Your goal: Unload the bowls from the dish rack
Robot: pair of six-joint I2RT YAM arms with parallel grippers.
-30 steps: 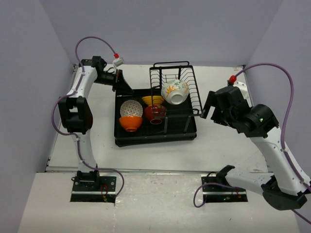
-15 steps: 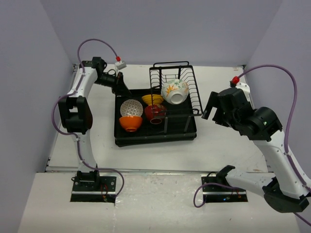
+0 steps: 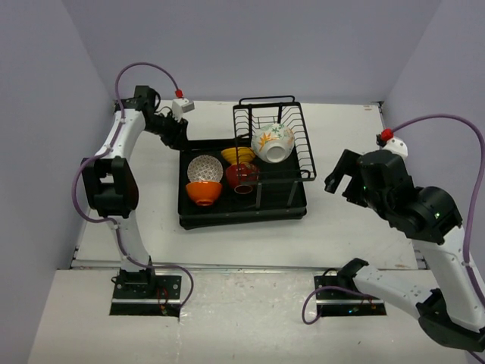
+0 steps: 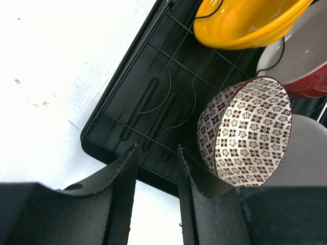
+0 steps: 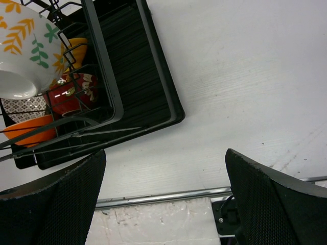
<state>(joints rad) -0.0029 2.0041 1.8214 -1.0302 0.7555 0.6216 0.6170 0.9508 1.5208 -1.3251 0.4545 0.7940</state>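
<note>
Top view: black dish rack mid-table, all five bowls inside. Orange bowl and brown-patterned bowl at the tray's left, yellow bowl and red bowl beside them, floral bowl tilted in the wire basket. Left gripper at the tray's far-left corner; right gripper off the rack's right side, apart from it.

Left wrist: fingers parted slightly, gripping nothing, over the tray's edge, patterned bowl just beside.

Right wrist: jaws spread wide, empty, above bare table near the rack's corner.
</note>
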